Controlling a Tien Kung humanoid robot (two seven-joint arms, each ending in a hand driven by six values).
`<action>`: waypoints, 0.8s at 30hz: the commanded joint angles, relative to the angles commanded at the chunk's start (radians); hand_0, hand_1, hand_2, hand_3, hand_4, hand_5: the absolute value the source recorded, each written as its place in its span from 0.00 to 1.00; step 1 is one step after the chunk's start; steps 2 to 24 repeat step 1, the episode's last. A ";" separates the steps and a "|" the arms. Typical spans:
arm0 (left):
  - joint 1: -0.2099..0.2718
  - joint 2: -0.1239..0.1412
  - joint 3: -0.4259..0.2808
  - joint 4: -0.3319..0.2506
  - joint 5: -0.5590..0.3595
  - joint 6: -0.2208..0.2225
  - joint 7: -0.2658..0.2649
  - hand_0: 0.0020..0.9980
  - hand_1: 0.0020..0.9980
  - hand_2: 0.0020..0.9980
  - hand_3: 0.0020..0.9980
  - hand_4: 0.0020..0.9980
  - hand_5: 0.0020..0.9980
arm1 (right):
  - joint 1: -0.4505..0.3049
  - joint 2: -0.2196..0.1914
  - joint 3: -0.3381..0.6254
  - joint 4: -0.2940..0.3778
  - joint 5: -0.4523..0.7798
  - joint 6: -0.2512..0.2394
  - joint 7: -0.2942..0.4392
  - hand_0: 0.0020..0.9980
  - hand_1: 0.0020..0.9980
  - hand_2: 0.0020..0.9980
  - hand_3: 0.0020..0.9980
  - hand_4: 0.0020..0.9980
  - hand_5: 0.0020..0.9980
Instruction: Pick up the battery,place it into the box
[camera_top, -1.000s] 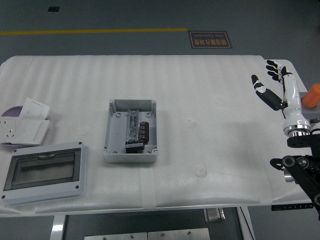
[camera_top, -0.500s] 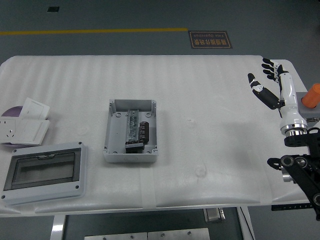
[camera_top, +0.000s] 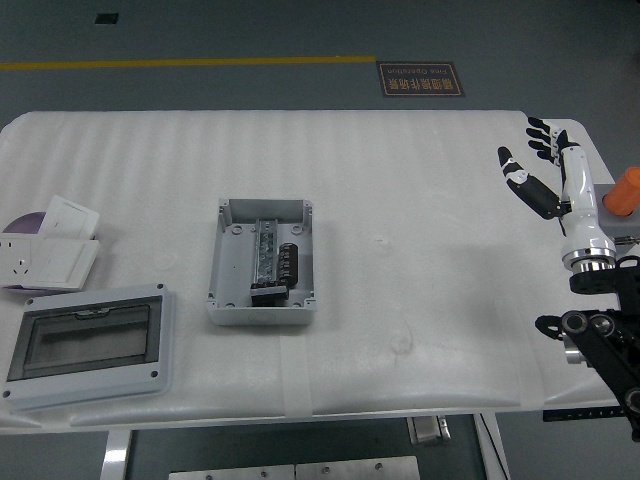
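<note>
The right hand (camera_top: 550, 170) hangs at the table's (camera_top: 430, 200) far right edge, fingers spread and empty, well apart from everything it has to work on. The left hand is out of view. The battery (camera_top: 290, 262) appears to lie in the box (camera_top: 228, 270) already, beside the grey rail (camera_top: 266, 255). The placing looks done; the hand seems clear of the job, so little remains but to rest.
</note>
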 joint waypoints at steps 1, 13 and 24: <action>0.000 0.000 0.001 0.000 -0.001 0.000 0.000 0.58 0.64 0.54 0.55 0.59 0.40 | -0.001 0.001 0.003 0.000 -0.001 0.000 0.000 0.80 0.79 0.81 0.84 0.74 0.46; 0.000 0.000 0.001 0.000 -0.001 0.000 0.000 0.58 0.64 0.54 0.55 0.59 0.40 | -0.001 0.001 0.003 0.000 -0.001 0.000 0.000 0.80 0.79 0.81 0.84 0.74 0.46; 0.000 0.000 0.001 0.000 -0.001 0.000 0.000 0.58 0.64 0.54 0.55 0.59 0.40 | -0.001 0.001 0.003 0.000 -0.001 0.000 0.000 0.80 0.79 0.81 0.84 0.74 0.46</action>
